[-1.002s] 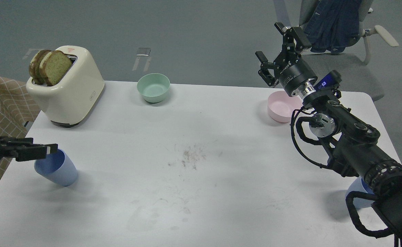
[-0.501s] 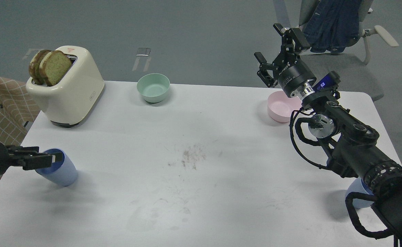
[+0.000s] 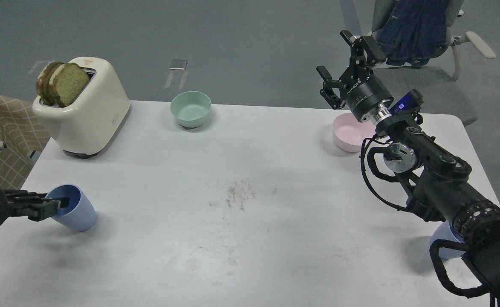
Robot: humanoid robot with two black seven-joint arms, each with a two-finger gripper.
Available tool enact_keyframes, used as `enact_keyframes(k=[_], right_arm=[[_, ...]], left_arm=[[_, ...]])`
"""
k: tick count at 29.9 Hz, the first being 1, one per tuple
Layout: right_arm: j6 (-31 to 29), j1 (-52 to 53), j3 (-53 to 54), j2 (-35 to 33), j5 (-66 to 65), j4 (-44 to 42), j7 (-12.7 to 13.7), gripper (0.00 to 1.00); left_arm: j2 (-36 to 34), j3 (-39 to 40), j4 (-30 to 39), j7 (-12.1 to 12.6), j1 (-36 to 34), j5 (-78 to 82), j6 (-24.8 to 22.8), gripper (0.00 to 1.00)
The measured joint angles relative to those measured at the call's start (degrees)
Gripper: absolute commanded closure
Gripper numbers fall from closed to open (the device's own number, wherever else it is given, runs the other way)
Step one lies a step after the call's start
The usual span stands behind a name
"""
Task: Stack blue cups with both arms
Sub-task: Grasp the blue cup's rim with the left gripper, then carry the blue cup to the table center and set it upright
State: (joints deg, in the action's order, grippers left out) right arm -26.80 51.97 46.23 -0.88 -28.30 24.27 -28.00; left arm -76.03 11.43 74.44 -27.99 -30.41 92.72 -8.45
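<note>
One blue cup (image 3: pixel 74 209) stands at the table's front left, its mouth tilted toward the left. My left gripper (image 3: pixel 56 204) comes in from the left edge at the cup's rim, with a fingertip (image 3: pixel 63 201) over the cup's mouth. It is dark and seen side-on, so I cannot tell whether the fingers grip the wall. The second blue cup (image 3: pixel 440 244) stands at the front right, mostly hidden behind my right arm. My right gripper (image 3: pixel 340 59) is open and empty, raised high above the pink bowl (image 3: pixel 347 134).
A cream toaster (image 3: pixel 83 113) with two bread slices stands at the back left. A mint-green bowl (image 3: pixel 190 109) sits at the back centre. A chair (image 3: pixel 420 30) with a denim jacket stands beyond the white table (image 3: pixel 250 221).
My left gripper has dropped from above the cup's rim to the level of its mouth. The right arm has hardly moved.
</note>
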Motion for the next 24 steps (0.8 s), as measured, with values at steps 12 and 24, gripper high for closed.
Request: enact_keyframes(k=[12, 24], right_arm=[[0.1, 1.1, 0.2, -0.3, 0.0, 0.4, 0.0, 0.00], [0.4, 15.1, -1.6, 0.3, -0.2, 0.5, 0.0, 0.00]], left_arm=[[-0.9, 1.5, 2.7, 0.0, -2.6, 4.2, 3.4, 1.00], [15.3, 1.7, 9.4, 0.0, -21.5, 9.2, -5.0, 1.00]])
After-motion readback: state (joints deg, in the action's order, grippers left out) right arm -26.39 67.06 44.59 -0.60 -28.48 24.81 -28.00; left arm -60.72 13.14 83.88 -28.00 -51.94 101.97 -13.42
